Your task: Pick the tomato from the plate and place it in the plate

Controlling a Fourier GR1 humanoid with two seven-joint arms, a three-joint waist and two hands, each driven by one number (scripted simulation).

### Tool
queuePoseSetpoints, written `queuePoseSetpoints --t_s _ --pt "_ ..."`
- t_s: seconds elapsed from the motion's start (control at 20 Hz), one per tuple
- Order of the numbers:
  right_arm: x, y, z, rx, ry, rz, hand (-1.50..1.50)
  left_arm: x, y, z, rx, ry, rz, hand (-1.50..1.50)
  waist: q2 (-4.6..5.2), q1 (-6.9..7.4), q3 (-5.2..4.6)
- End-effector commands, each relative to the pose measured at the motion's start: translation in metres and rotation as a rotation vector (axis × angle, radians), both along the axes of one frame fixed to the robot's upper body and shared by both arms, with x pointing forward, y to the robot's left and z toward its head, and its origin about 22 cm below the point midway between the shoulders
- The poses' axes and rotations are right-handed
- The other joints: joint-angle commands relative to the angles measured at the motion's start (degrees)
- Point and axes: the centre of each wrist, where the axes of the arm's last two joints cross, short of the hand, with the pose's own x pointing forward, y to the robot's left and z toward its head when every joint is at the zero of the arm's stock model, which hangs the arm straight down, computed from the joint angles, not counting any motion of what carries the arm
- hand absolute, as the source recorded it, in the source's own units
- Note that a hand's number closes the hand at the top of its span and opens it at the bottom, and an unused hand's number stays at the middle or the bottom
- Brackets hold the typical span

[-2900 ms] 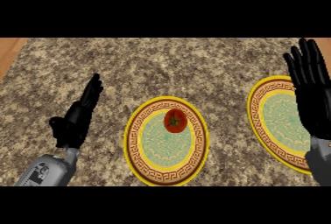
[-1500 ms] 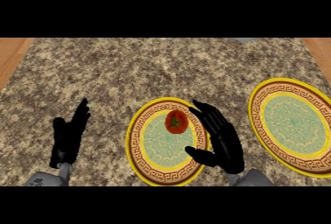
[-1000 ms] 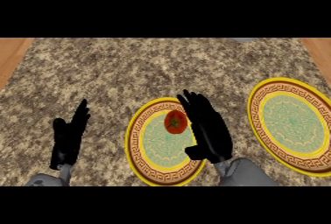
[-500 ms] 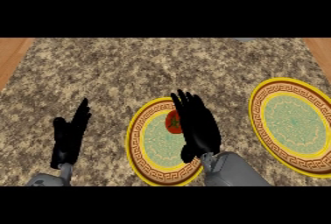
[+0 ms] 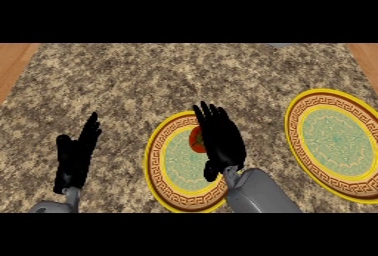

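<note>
Tomato (image 5: 196, 139): a red, rounded body on the far part of the near plate (image 5: 171, 170), toward its right side. Only a narrow, upright sliver shows along the left edge of the right hand, with a darker spot near its middle; the rest is covered, so its long axis and the way it points cannot be told.

Near plate: round, with a yellow rim, a brown band of key pattern and a pale green centre. Its right part is hidden by the right hand and the grey forearm (image 5: 258, 192).

Right hand (image 5: 220, 141): black, palm down, lying over the right side of the near plate and over most of the tomato. The fingers are straight and slightly spread, pointing to the far side; they are not closed round the tomato. Whether the palm touches it cannot be told.

Second plate (image 5: 295, 130): same pattern, well to the right, cut off by the right edge of the view.

Left hand (image 5: 76, 159): resting at the near left, fingers straight and together, pointing up.

Counter (image 5: 148, 80): speckled brown and grey stone, with wood showing at the far left and far right corners.
</note>
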Motion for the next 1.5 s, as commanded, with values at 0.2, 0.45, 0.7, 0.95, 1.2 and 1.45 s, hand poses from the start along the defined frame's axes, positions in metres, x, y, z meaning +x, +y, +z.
queuePoseSetpoints --t_s 0.2,0.45,0.7,0.95,1.2,1.45 --pt "0.008 -0.001 -0.021 -0.018 0.031 0.0 -1.5 -0.002 0.0 0.001 -0.016 -0.001 -0.003 0.0 0.0 0.02 0.01" --pt "0.006 0.002 -0.043 -0.018 0.048 -0.014 -1.5 0.001 -0.003 -0.006 -0.003 0.005 -0.003 0.0 0.03 0.0 0.0" --pt "0.012 0.01 -0.041 -0.037 0.052 -0.013 1.5 -0.004 0.007 -0.008 -0.008 0.011 0.003 0.0 0.05 0.16 0.0" --pt "0.04 -0.001 -0.026 -0.075 -0.053 0.05 1.5 0.006 0.006 0.006 -0.002 0.001 -0.001 0.0 0.05 0.11 0.01" --pt "0.019 -0.015 -0.029 -0.103 -0.127 0.039 1.5 0.006 -0.01 -0.007 -0.008 0.006 0.012 0.0 -0.03 -0.24 0.0" --pt "0.034 -0.066 -0.036 0.035 -0.019 -0.118 1.5 0.008 0.011 -0.012 0.007 0.011 0.023 0.0 0.08 -0.64 -0.01"
